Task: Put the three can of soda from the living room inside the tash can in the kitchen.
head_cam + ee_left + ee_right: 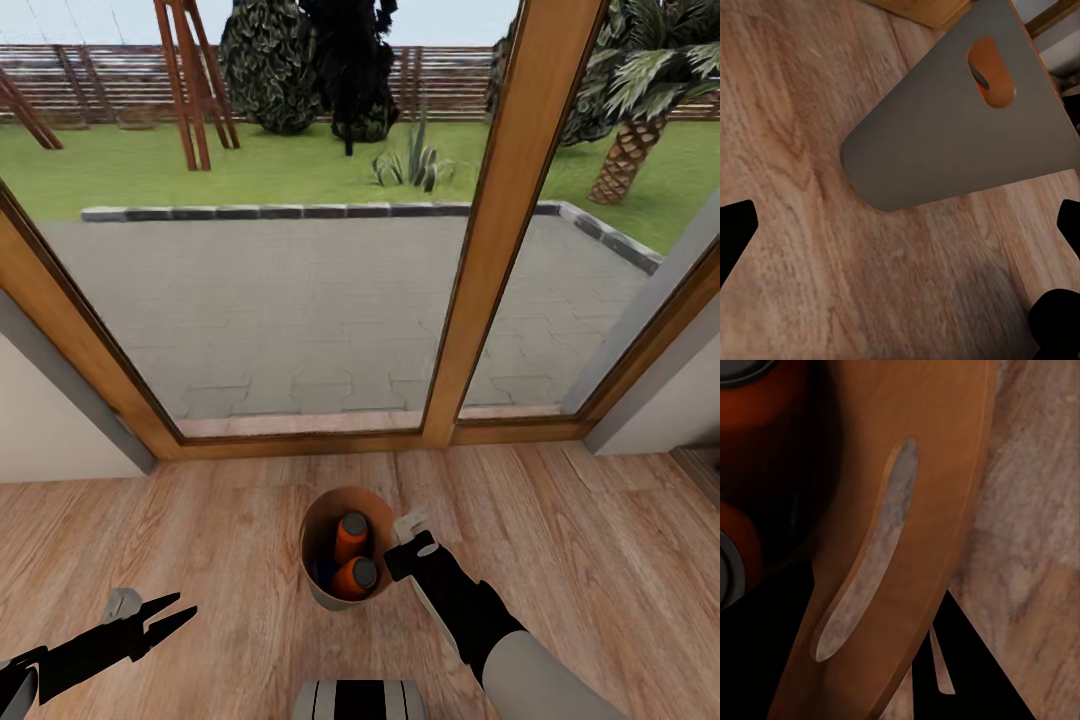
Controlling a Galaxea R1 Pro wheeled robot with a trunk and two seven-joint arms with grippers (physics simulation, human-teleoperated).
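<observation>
Two orange cans in a bin by the garden doors

Two orange cylindrical soda cans with silvery-grey tops point(352, 558) lie tilted inside the round tapered bin, pale grey outside and brown-orange inside point(318, 535). A small patch of blue point(322, 573) shows low in the bin beside them; I cannot tell what it is. The bin stands upright on the warm brown wood-plank floor point(200, 520), just in front of the wood-framed glass garden doors point(490, 260).

The right gripper point(408, 532), black-fingered with a pale part on its wrist, sits at the bin's rim on its right side. In the right wrist view one finger lies outside the brown-orange wall with its slot opening; whether the jaws pinch the rim I cannot tell.

The left gripper point(170, 615) hovers over the floor well apart from the bin, its black fingers spread and holding nothing. Its wrist view shows the bin's grey outside point(945, 142) with a slot cut through.

Beyond the glass lie a grey paved patio point(300, 290), a stone kerb, green lawn point(300, 165), dark shrubs, a palm trunk point(625, 160) and a slatted fence.
</observation>
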